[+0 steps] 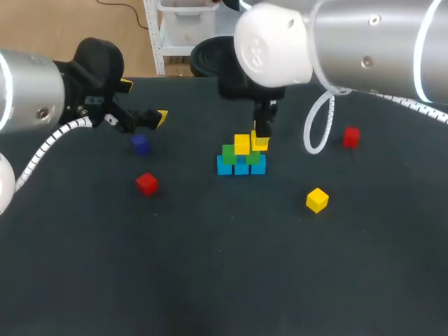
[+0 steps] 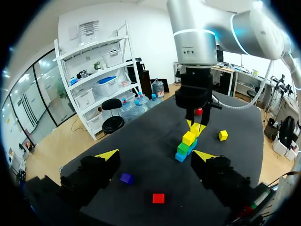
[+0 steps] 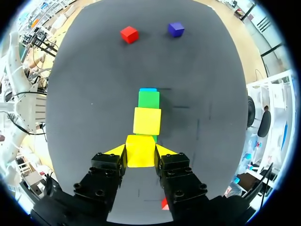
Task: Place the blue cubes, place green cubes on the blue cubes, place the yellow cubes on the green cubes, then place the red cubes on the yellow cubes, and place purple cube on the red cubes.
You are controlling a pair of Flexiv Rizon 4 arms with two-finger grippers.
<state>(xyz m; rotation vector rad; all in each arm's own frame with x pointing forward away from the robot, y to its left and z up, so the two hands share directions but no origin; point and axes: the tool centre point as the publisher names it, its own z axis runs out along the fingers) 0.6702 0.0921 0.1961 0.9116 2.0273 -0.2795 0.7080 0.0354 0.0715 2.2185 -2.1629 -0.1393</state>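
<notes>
Clamping yellow cube (image 3: 140, 149), right end effector (image 3: 140, 152)

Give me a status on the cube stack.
Done: blue cubes form the base, green cubes sit on them, one yellow cube tops the green. In hand: the right tool is shut on a second yellow cube at the stack. Left: a third yellow cube, a red cube, another red cube and the purple cube lie loose.
</notes>
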